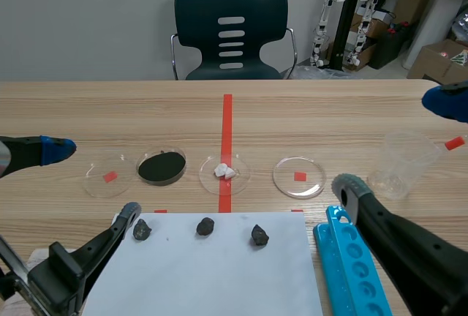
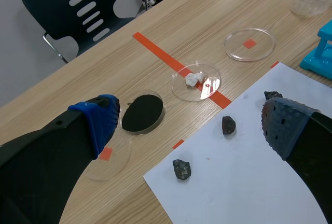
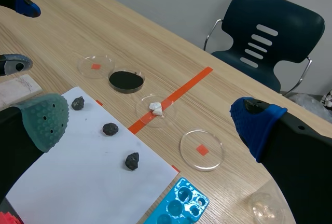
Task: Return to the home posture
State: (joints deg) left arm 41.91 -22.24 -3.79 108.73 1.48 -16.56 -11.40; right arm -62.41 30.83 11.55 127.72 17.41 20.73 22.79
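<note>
Low in the frame, a white sheet (image 1: 212, 279) carries three dark stones (image 1: 205, 226), with a blue rack (image 1: 351, 265) at its right edge. At lower left the left gripper (image 1: 95, 181) gapes wide, holding nothing. At the right, the right gripper (image 1: 395, 143) is likewise spread wide and empty. Between them, mid-frame, runs a row of four dishes (image 1: 285, 177). A clear cup (image 1: 402, 166) sits near the right gripper. A chair (image 1: 230, 31) stands at top centre.

Ahead of your left gripper (image 2: 192, 123), past the far edge of the light wooden table (image 1: 329, 104), you have a dark chair (image 1: 230, 1) with a slotted back and metal legs. Behind it stands a plain grey wall (image 1: 88, 16). Far beyond your right gripper (image 3: 150, 123), cardboard boxes (image 1: 439, 56) sit beside a black pole (image 1: 356, 9).
</note>
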